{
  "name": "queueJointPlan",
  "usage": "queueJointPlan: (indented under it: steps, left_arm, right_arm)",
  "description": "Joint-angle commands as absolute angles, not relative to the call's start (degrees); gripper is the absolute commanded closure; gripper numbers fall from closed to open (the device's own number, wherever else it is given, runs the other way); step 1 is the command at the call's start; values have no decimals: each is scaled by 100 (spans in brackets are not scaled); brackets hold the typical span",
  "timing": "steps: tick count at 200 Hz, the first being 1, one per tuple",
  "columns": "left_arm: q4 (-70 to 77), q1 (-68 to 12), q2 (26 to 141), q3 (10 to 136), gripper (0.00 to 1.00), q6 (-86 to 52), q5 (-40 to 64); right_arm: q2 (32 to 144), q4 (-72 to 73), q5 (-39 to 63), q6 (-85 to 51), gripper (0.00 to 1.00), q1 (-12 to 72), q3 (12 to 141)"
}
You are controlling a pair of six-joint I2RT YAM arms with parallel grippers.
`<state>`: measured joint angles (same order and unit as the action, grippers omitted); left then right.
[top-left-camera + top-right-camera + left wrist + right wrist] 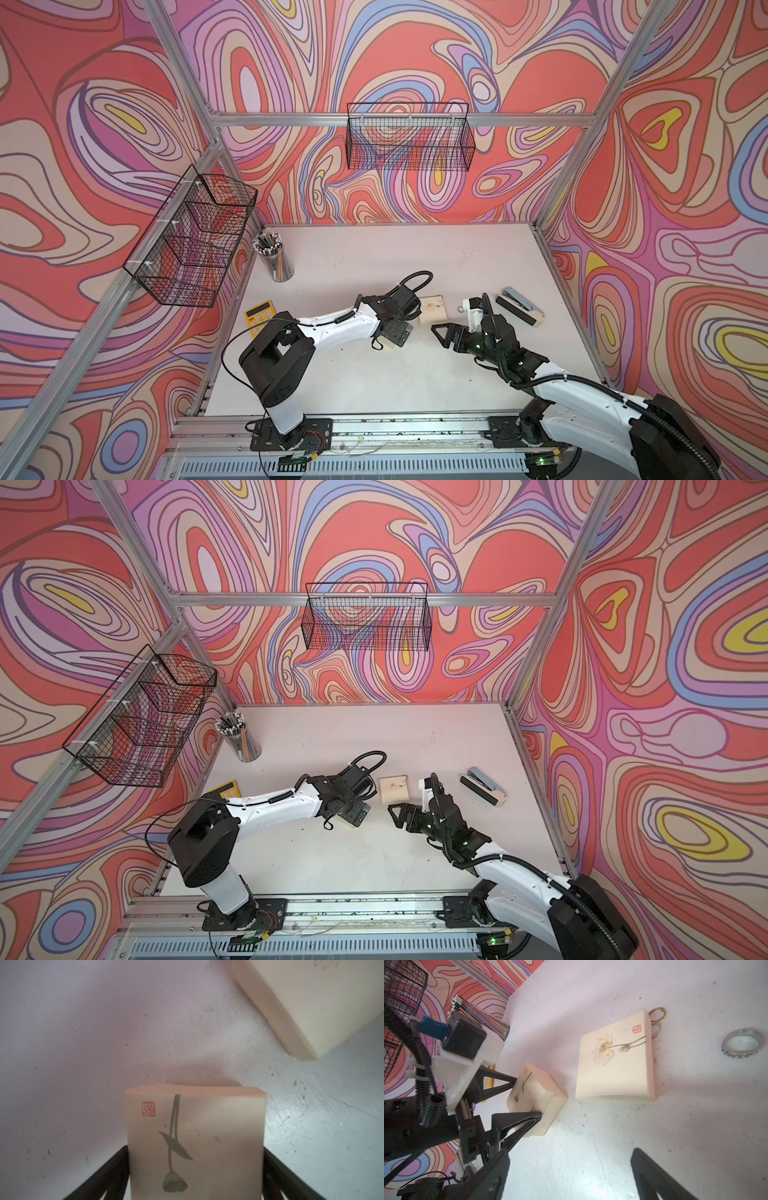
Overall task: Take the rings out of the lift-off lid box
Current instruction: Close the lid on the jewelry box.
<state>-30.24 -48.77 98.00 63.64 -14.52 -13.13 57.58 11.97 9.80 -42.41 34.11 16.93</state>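
My left gripper (528, 1096) is clamped on the small box (195, 1126) — the jaws stand wide, with one finger flat against each side. The face with the painted stem and red seal is turned up toward my wrist. Seen from my right wrist, the box sits tilted, its low edge at the table (374, 257) or just above it; I cannot tell which. A step runs along its side. It is left of the flat box (612, 1059) and a bit nearer, apart from it.

My right gripper (571, 1152) is spread wide with nothing between the fingers. It hovers low over bare table on the near side of the flat box.

The flat box lies face up mid-table, lotus print showing. A silver ring (737, 1055) lies flat on the table a little to its right, not touching it. In a top view the silver ring (460, 309) sits between the flat box and my right wrist. At the flat box's far right corner are two more — a gold ring (657, 1008) and a small ring (660, 1029), silvery. Both are right against the box's edge, the small one partly hidden behind it.

A pencil cup (276, 259) stands far left. A yellow calculator (258, 316) lies left, partly under my left arm, and a stapler (521, 309) lies right of my right wrist
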Motion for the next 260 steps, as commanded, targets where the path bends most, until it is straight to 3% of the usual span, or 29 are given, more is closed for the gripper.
queueJointPlan:
  steps: [1, 61, 92, 260]
  left_arm:
    - [-3111, -4898, 9765, 6248, 7, -1397, -1306]
    - [-2973, -4896, 9626, 6102, 6, -1417, -1127]
    - [-2877, -4904, 9499, 6012, 0, -1467, -1105]
    - [-3081, -4863, 9384, 6599, 1, -1826, -1018]
  right_arm:
    - [5827, 1212, 896, -4192, 4, 3437, 1813]
    - [5889, 1213, 880, -4192, 4, 3437, 1836]
    - [5897, 1207, 881, -4195, 4, 3437, 1835]
    - [5766, 1006, 859, -4147, 4, 3438, 1977]
